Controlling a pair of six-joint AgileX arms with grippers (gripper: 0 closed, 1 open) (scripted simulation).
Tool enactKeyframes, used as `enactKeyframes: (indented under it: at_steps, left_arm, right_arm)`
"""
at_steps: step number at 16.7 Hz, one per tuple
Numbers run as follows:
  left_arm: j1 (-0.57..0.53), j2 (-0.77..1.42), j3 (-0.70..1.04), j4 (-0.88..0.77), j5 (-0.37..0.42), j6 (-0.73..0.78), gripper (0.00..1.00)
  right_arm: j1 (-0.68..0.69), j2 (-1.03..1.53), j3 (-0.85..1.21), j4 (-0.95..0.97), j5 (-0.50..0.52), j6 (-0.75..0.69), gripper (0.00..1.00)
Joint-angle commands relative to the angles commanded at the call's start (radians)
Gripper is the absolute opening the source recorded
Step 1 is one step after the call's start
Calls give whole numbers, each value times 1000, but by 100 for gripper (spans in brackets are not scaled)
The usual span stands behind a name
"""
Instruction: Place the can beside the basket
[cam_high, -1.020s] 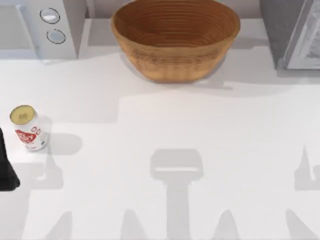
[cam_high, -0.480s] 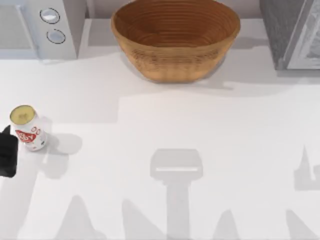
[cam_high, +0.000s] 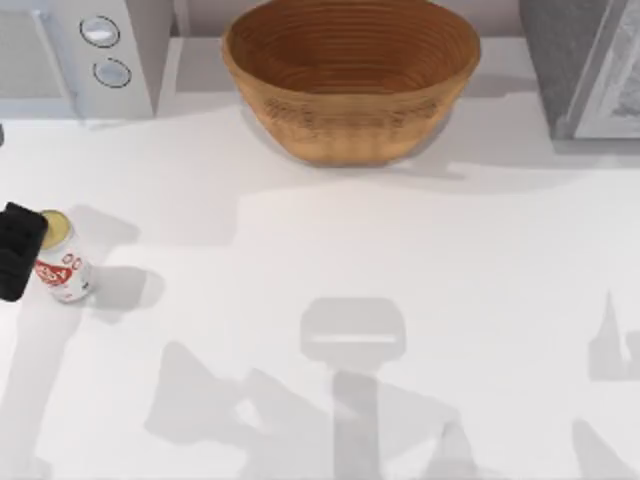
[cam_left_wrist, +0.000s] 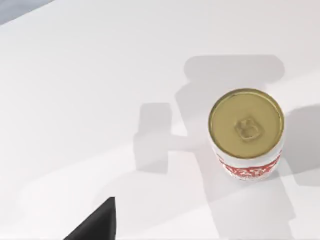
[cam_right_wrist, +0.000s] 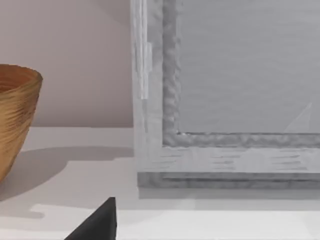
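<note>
The can (cam_high: 64, 272), white with a red label and a dull gold top, stands upright near the table's left edge. In the left wrist view the can (cam_left_wrist: 246, 131) is seen from above, free of any grip. My left gripper (cam_high: 20, 250) hovers over the can's left side, covering part of its top, and is open; one dark fingertip (cam_left_wrist: 98, 223) shows well away from the can. The orange-brown woven basket (cam_high: 350, 85) sits at the back centre, and its wall (cam_right_wrist: 14, 120) appears in the right wrist view. My right arm is parked, with one dark fingertip (cam_right_wrist: 98, 223) in view.
A white appliance with two round knobs (cam_high: 100, 50) stands at the back left. A grey framed appliance (cam_high: 590, 65) stands at the back right, close in the right wrist view as a grey panel (cam_right_wrist: 230, 95). Open white tabletop lies between can and basket.
My left gripper has moved from the lower left edge toward the back and now overlaps the can's top. The can and basket have stayed put.
</note>
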Motion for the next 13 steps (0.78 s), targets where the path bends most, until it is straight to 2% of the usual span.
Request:
enactKeyframes:
  at_steps: [7,13]
  left_arm:
    - [-13,403,298,-260,2,148,100]
    - [-35,755,624,-456,-13,298,100]
  right_arm:
    - [0,0,0,0,0,0,100]
    - [0,0,0,0,0,0,100]
